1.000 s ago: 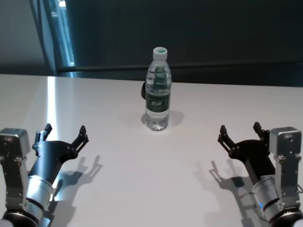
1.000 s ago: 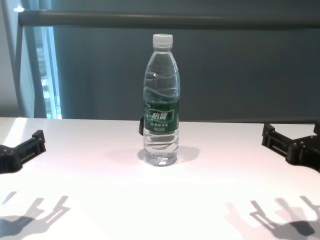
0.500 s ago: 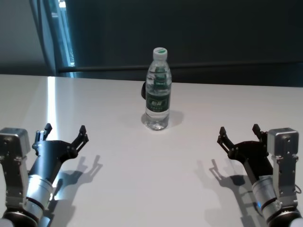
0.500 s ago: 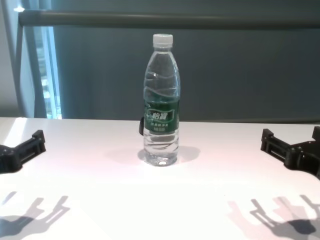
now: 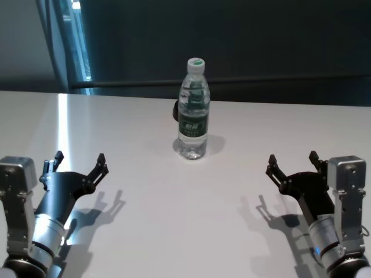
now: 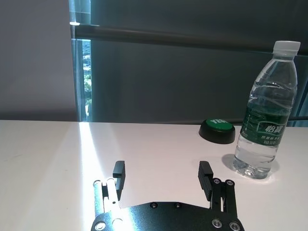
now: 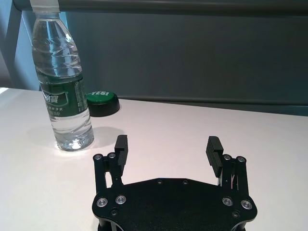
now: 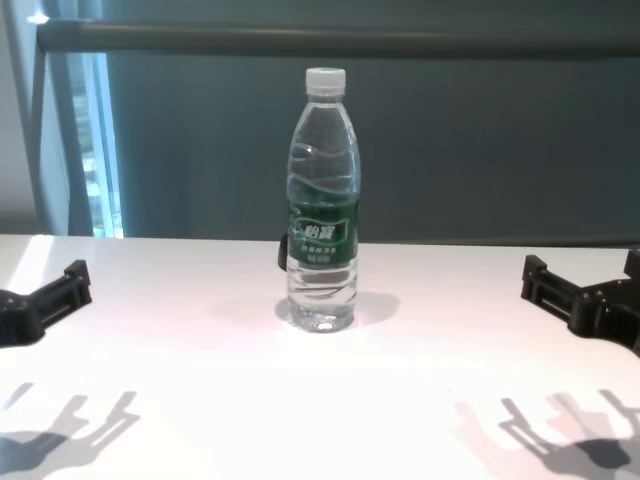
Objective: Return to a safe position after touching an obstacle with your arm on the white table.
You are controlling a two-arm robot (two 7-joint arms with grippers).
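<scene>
The obstacle (image 5: 193, 110), a clear water bottle with a white cap and dark green label, stands upright at the middle of the white table (image 5: 174, 197); it also shows as the bottle (image 8: 322, 200), (image 6: 264, 130), (image 7: 63, 91). My left gripper (image 5: 78, 163) hovers low over the table's near left, open and holding nothing, well apart from the bottle. On the near right my right gripper (image 5: 293, 163) is likewise open and holds nothing. In their own wrist views the left gripper (image 6: 163, 174) and right gripper (image 7: 167, 149) show spread fingers.
A green round button on a black base (image 6: 217, 130), (image 7: 102, 103) lies on the table just behind the bottle. A dark rail and glass wall (image 5: 232, 81) run along the table's far edge.
My right gripper has edged slightly inward toward the table's middle over the last second. The left arm and the bottle have not moved.
</scene>
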